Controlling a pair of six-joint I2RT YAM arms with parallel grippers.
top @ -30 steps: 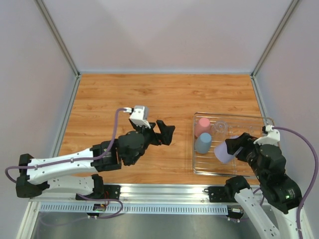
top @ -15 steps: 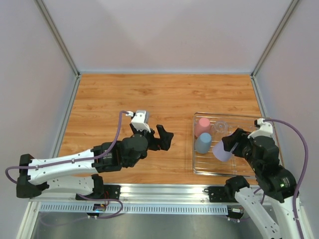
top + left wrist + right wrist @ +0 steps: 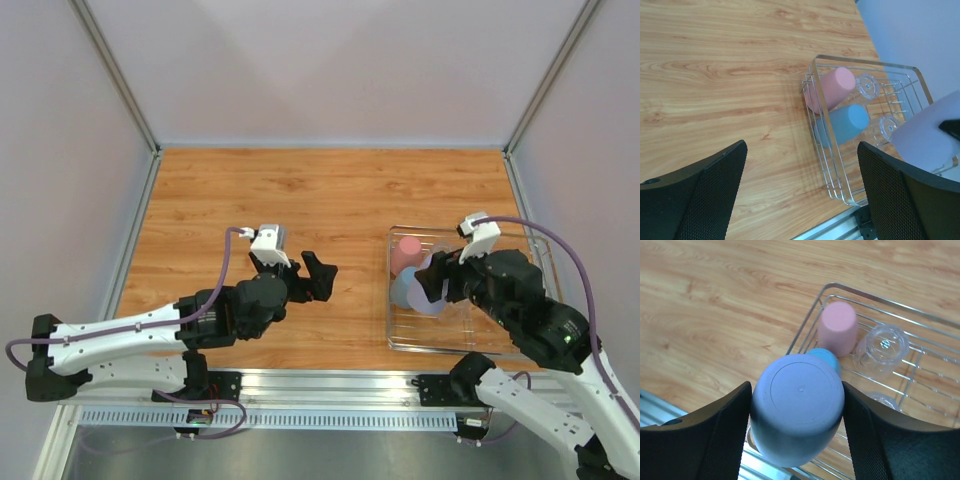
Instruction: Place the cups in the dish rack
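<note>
Left gripper [image 3: 305,275]: fingers spread wide, nothing between them, hovering over the bare wooden table [image 3: 300,190] left of the dish rack [image 3: 865,59].

Dish rack sits at the table's right near corner. Along its left side, the pink cup [image 3: 405,252] is farther back and the blue cup [image 3: 402,291] just in front, both closed end up. Two clear glass tumblers [image 3: 882,350] stand just right of them.

Right gripper [image 3: 436,282]: clamped on the lavender cup [image 3: 797,407], base toward the wrist camera, above the rack, partly over the blue cup. Cannot tell whether it touches the wires.
</note>
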